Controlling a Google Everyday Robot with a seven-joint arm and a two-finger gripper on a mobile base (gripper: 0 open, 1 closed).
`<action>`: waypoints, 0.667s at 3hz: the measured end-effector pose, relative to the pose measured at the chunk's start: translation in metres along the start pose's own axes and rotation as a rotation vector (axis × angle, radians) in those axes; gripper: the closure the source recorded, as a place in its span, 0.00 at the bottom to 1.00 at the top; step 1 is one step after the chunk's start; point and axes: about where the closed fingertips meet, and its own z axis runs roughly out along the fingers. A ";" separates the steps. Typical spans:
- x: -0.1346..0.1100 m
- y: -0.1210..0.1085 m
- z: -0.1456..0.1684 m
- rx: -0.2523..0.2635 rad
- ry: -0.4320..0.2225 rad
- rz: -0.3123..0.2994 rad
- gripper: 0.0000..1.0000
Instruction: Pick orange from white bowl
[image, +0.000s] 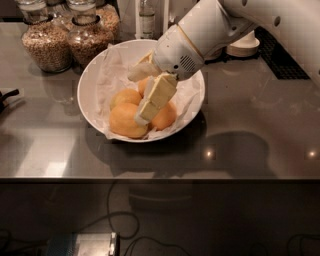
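Observation:
The wide white bowl (90, 90), lined with crumpled white paper, stands at the middle of the dark counter and holds several oranges. The largest orange (126, 122) lies at the front left, another orange (166, 117) at the front right, and one (124, 96) behind. My gripper (136, 98) reaches down into the bowl from the upper right on the white arm (210, 30). It is open, with one cream finger (155, 95) lying over the oranges and the other finger (140, 73) further back. A small part of an orange (144, 86) shows between them.
Two glass jars of grain (47, 42) (90, 40) stand behind the bowl at the left. A bottle (146, 20) stands at the back. Stacked plates (245, 47) sit at the back right, next to a dark grille (280, 55). The counter's front edge runs along the bottom.

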 end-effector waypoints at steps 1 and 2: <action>0.009 -0.002 0.006 -0.005 0.035 0.006 0.16; 0.018 -0.005 0.012 -0.008 0.056 0.010 0.30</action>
